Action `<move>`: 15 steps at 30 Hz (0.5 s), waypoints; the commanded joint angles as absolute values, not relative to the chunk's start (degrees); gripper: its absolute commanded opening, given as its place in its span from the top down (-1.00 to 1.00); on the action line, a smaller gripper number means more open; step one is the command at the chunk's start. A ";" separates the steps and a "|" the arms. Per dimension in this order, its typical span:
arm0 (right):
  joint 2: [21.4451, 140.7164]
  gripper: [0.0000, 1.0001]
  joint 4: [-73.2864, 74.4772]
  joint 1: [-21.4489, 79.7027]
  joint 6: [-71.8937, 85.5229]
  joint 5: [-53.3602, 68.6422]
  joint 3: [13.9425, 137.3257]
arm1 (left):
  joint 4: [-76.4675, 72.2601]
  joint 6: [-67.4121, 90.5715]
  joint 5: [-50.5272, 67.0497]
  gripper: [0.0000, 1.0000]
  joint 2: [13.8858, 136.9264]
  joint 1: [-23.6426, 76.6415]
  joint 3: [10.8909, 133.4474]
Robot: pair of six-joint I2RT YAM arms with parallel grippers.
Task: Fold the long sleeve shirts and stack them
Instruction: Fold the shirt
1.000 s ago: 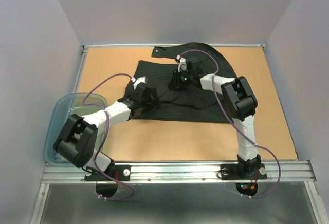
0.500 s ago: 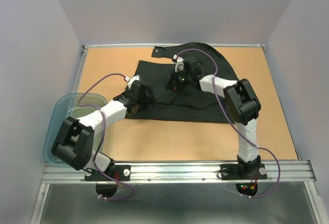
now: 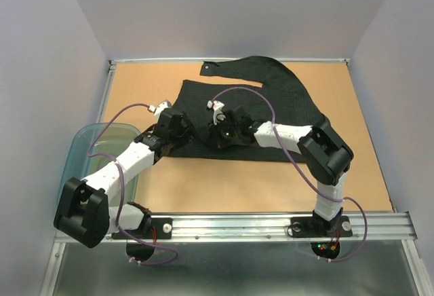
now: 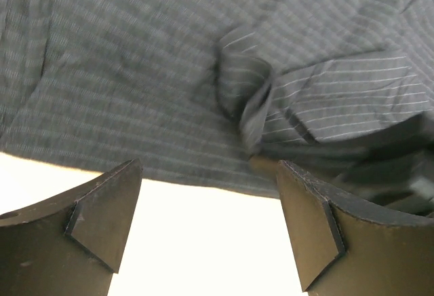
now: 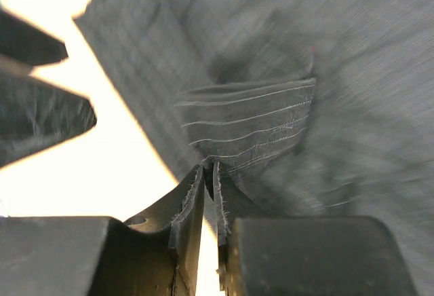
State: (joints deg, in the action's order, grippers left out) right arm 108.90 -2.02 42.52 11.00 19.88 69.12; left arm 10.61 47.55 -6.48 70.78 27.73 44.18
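The black pinstriped long sleeve shirt [image 3: 271,99] lies spread over the middle of the table, with one sleeve reaching along the back edge. My right gripper [image 3: 213,138] is low over the shirt's near-left part. In the right wrist view its jaws [image 5: 210,167] are shut on a stitched fold of the shirt [image 5: 258,119]. My left gripper [image 3: 175,135] hovers at the shirt's near-left edge. In the left wrist view it [image 4: 209,167] stands open over bare table, and the shirt's hem [image 4: 135,106] lies just ahead of its fingertips.
A translucent blue-grey tub [image 3: 81,153] hangs off the table's left edge beside the left arm. White walls close in the back and sides. A metal rail [image 3: 237,225] with both arm bases runs along the near edge.
The right gripper has moved from the shirt's back middle toward the near left, bringing a fold of fabric with it. The left arm has drawn back a little and its gripper has shifted slightly left.
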 commanded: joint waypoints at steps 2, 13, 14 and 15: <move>105.91 0.63 -3.08 46.58 12.21 17.67 65.05 | 10.81 52.03 -7.03 -0.84 66.27 27.25 40.35; 90.73 0.11 1.92 47.72 12.57 7.33 58.89 | 5.89 49.14 -1.76 -0.82 69.95 27.25 39.29; 89.57 0.07 2.19 47.72 12.83 5.38 58.28 | 5.45 48.78 -1.15 -0.82 71.00 27.25 39.55; 88.34 0.03 2.63 47.72 13.01 3.27 57.84 | 5.36 48.08 -0.53 -0.82 72.84 27.25 39.72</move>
State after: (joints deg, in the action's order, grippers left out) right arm 93.86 1.37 47.70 12.60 12.29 59.92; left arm 8.14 50.48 -3.64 69.19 27.31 39.86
